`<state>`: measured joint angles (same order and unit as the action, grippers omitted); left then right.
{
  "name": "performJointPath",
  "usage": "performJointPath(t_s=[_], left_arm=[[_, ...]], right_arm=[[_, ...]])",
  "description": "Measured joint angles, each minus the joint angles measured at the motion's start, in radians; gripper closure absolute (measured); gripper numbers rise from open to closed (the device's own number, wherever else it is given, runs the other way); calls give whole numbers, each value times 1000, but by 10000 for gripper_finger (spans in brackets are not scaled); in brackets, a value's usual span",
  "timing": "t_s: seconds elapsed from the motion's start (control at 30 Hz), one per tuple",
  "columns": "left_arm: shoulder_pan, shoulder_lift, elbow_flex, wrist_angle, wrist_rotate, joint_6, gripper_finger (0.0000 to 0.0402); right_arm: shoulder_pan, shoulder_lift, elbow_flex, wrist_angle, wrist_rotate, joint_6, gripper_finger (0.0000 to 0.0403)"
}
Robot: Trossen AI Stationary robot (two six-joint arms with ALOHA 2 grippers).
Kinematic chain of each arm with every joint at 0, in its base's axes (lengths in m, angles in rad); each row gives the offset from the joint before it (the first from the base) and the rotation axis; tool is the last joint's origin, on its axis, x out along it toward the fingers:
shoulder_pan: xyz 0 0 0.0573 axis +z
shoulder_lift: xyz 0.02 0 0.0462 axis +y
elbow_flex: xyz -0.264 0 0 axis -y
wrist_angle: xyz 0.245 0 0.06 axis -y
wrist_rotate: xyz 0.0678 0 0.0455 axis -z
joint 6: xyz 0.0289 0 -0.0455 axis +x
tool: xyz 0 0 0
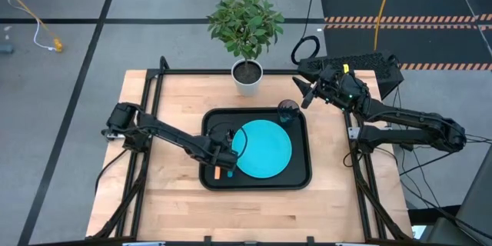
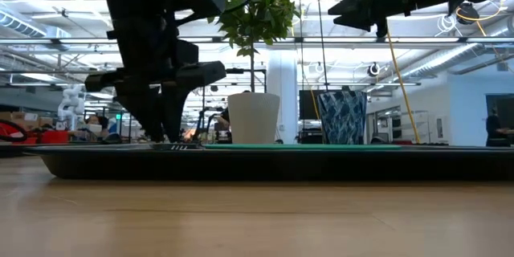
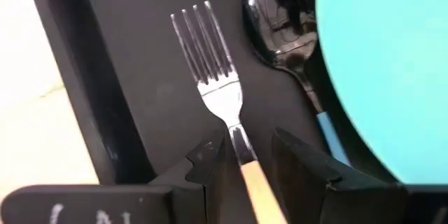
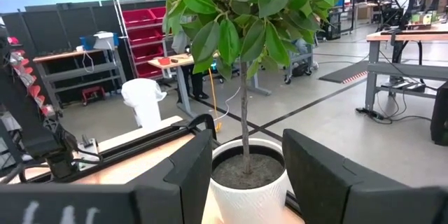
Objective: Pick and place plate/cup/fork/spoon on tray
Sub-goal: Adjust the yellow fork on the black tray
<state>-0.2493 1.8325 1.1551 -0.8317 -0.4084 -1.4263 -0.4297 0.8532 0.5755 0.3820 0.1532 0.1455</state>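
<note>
The black tray [image 1: 300,181] lies mid-table. On it lie the turquoise plate [image 1: 264,148], the dark cup [image 1: 288,111] upright at its far right corner, and, left of the plate, the fork [image 3: 210,63] and the spoon [image 3: 276,21], side by side. The spoon's blue handle [image 3: 332,140] runs along the plate's rim [image 3: 385,63]. My left gripper [image 3: 245,157] is low over the tray's left part, open, one finger on either side of the fork's neck, where the orange handle begins. My right gripper [image 1: 304,92] is open and empty, raised beyond the tray's far right corner.
A white pot with a green plant [image 1: 247,73] stands at the table's far edge, just behind the tray and left of my right gripper; it also shows between the fingers in the right wrist view [image 4: 248,175]. Bare wood lies in front of the tray [image 1: 254,211].
</note>
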Motion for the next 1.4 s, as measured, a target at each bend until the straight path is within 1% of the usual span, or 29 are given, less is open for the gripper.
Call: performJointPath(t_s=[0.5, 0.77, 1.4], left_arm=[[3, 66, 0, 0, 28, 10, 284], [3, 66, 0, -14, 32, 10, 284], [7, 66, 0, -104, 34, -3, 284]], right_arm=[[0, 0, 0, -3, 0, 0, 234], [0, 0, 0, -2, 0, 0, 234], [0, 0, 0, -3, 0, 0, 234]])
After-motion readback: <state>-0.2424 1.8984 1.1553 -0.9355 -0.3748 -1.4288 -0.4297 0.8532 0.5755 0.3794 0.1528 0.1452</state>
